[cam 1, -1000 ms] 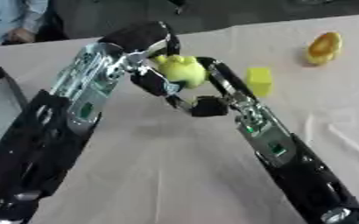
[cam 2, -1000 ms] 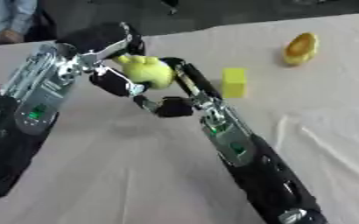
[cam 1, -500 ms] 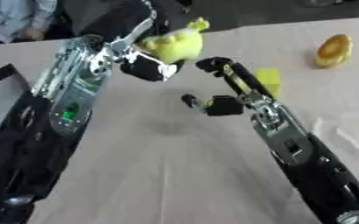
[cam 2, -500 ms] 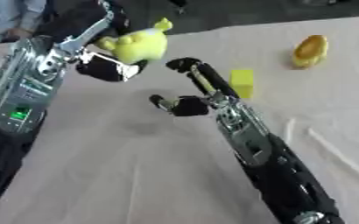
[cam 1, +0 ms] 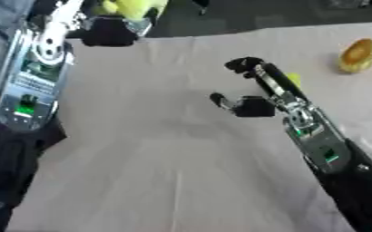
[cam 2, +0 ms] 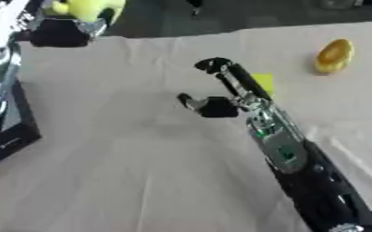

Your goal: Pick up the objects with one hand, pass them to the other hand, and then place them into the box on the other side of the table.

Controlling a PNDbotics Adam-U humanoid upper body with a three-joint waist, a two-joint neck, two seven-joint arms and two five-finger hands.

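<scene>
A yellow-green soft toy (cam 2: pixel 82 8) is held high at the top left, over the table's far edge, with my left hand (cam 2: pixel 58 34) shut on it from below. My right hand (cam 1: pixel 249 102) hangs over the middle of the table, open, with nothing between its thumb and its spread fingers. It is well apart from the toy. A small yellow block (cam 2: pixel 262 84) lies on the cloth just behind the right hand, partly hidden by its fingers. Farther right lies an orange-yellow rounded object (cam 1: pixel 357 54).
A beige cloth (cam 1: pixel 165 172) covers the table. A dark box edge (cam 2: pixel 7 131) shows at the left side, under my left arm. Beyond the table's far edge the floor is dark.
The toy passed from between both hands to the left hand alone, which carried it up and left. The right hand let go and stayed open near the middle.
</scene>
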